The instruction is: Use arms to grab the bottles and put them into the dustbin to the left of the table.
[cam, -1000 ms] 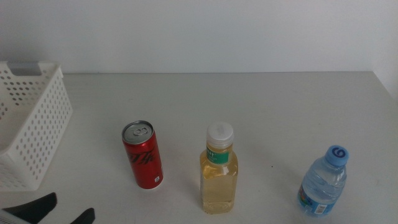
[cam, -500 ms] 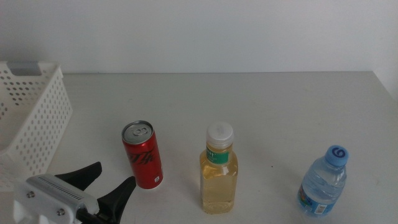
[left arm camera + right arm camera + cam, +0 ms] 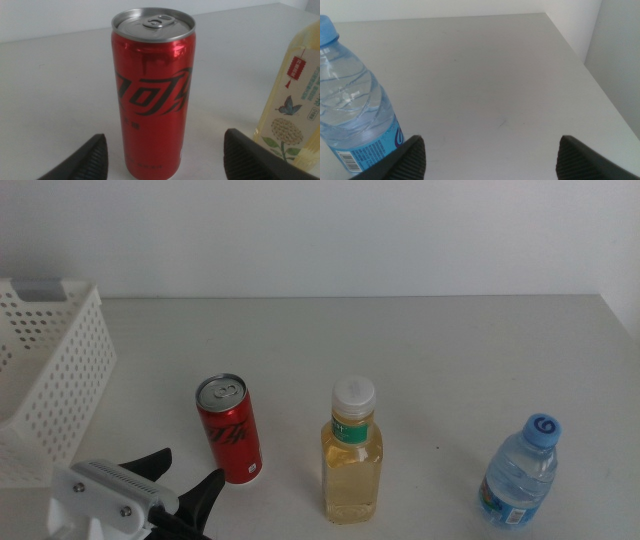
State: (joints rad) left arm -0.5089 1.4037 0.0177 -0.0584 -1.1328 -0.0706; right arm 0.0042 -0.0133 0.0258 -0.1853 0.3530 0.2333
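The left hand point(image 3: 178, 480) gaped before the can point(image 3: 151, 90); smooth and thin-walled, it probably wanted a gentle mid-body grip.

Left gripper point(image 3: 185, 477) low, jaws apart.

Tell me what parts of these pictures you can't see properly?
- Basket: middle view's left edge cuts it off; inside hidden.
- Left end effector: bottom edge cuts off its arm.
- Can: bottom cut off in left wrist view.
- Water bottle: partly cut off in right wrist view.
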